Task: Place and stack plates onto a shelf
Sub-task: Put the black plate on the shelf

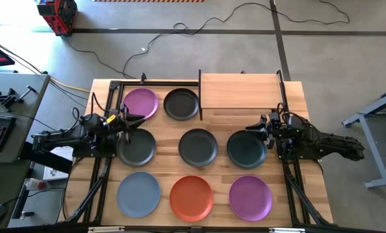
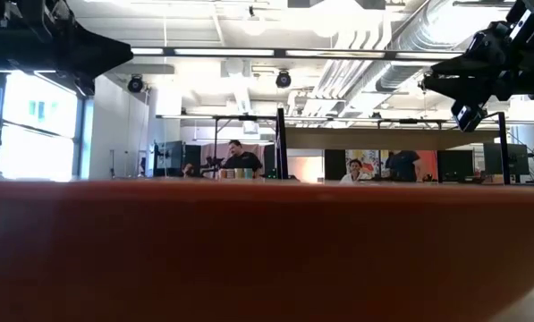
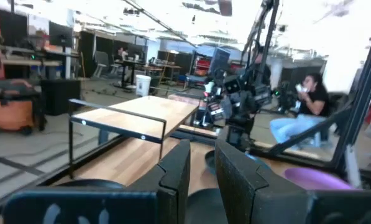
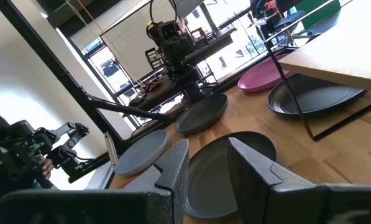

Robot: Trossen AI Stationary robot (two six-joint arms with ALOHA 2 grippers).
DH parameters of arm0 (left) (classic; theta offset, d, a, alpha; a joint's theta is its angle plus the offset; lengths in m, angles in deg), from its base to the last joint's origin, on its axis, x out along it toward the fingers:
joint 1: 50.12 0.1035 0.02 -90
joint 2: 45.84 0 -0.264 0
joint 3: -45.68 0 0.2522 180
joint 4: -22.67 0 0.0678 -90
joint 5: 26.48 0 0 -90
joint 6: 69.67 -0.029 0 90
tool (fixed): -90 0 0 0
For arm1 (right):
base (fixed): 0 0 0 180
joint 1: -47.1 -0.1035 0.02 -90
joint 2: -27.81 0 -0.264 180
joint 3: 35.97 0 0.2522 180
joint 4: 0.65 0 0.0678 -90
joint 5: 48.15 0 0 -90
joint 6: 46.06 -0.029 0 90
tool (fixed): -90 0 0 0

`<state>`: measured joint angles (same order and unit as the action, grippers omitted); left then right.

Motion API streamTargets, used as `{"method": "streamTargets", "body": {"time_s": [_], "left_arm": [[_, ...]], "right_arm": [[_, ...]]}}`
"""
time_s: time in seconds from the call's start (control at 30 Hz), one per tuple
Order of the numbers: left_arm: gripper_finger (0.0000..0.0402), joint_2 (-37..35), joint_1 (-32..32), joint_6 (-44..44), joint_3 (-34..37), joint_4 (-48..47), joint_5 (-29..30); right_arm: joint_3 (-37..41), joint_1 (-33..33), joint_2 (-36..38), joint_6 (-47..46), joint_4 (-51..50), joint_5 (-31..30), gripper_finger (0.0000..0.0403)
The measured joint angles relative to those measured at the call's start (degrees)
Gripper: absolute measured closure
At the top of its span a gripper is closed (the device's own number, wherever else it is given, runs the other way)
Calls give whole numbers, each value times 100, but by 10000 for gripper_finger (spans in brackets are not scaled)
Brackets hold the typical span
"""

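Eight round shallow plates lie on the slatted wooden counter in the high view. Four are dark grey. Two are purple, one light blue, one orange. The small light-wood shelf on a black frame sits upper centre, bare. The left pincer and right pincer hover, fingers slightly apart, holding nothing. No readable writing.

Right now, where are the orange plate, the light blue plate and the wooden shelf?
orange plate (image 1: 191, 198), high view, plate's centre.
light blue plate (image 1: 139, 193), high view, plate's centre.
shelf (image 1: 239, 90), high view, middle of its bare board.
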<state>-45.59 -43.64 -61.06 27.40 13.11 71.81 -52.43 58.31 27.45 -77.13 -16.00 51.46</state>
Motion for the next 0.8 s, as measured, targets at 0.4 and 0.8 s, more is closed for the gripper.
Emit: {"method": "streamTargets", "body": {"time_s": [0.4,0.8], "left_arm": [[337,0,0,1383,0,184,2],[337,0,0,1808,-1,1070,5]], "right_arm": [[0,2,1,1,-2,0,309],[0,0,1,1,-2,0,309]]}}
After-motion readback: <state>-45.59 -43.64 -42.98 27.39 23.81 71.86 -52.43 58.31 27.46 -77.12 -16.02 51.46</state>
